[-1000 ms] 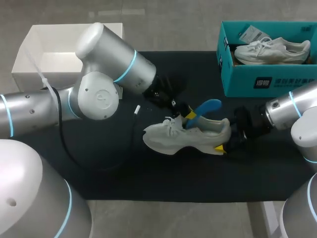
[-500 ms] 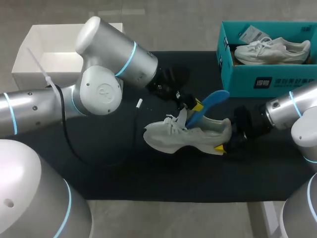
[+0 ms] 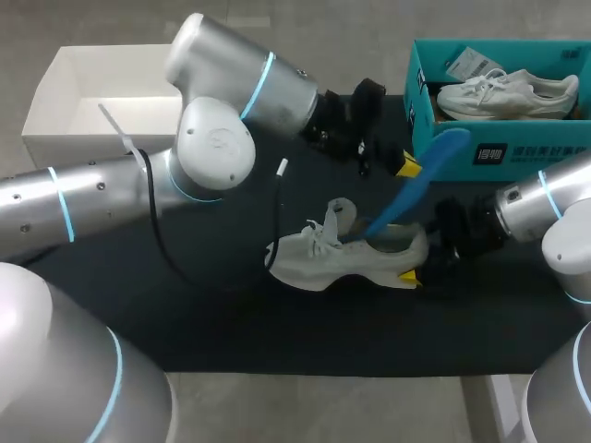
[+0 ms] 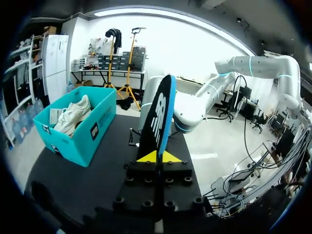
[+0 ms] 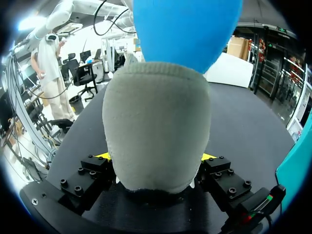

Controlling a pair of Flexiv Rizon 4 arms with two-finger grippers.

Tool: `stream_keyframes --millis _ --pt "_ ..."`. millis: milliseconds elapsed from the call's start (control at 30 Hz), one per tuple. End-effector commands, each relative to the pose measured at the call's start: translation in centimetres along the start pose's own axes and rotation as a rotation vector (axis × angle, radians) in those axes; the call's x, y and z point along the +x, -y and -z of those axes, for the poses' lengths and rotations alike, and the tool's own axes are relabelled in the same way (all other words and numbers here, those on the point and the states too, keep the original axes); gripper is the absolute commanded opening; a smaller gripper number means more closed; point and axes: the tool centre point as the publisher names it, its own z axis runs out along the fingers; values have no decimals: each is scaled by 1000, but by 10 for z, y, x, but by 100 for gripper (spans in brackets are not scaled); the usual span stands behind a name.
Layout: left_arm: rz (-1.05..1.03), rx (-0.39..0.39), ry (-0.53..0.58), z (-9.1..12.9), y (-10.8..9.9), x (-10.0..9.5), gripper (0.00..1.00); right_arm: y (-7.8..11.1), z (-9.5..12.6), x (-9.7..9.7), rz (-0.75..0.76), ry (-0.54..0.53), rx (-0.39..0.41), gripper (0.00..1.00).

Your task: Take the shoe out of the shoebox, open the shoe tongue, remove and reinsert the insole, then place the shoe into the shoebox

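Shoe [image 3: 346, 258] position: you had it on the black mat [image 3: 277, 341] near the middle of the table, toe to the left and heel to the right. The tongue [image 3: 340, 219] stood up from the opening.

Right gripper [image 3: 413, 274]: your right arm [image 3: 540, 208] came in from the right and held the shoe by the heel. In the right wrist view the gripper [image 5: 156, 157] was clamped on the heel [image 5: 156, 126], with one yellow tip pressed against each side of it. The insole [image 5: 187, 29] rose above the heel collar.

Left gripper [image 3: 404, 166]: your left arm [image 3: 212, 148] came in from the left and reached past the middle. The gripper was just left of the near left corner of the shoebox [image 3: 499, 152]. It pinched the upper end of the blue insole [image 3: 416, 185]. The insole slanted from the gripper down to the shoe, and its lower end was inside the opening. In the left wrist view the fingers of the gripper [image 4: 158, 157] were pressed together on the insole [image 4: 157, 117], which stood edge-on ahead of them and showed its dark top face.

Shoebox: the teal box [image 4: 78, 131] sat at the far right of the table, open at the top. A second shoe [image 3: 508, 92], also white, lay inside it.

White box [image 3: 92, 101]: it sat open at the far left, beyond your left arm.
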Motion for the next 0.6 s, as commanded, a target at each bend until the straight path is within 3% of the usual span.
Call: stream_keyframes --millis 33,600 --pt "23 129 -111 16 15 2 0 1 -3 0 0 2 3 0" --pt "23 141 -131 18 21 2 0 1 -3 0 0 2 3 0"
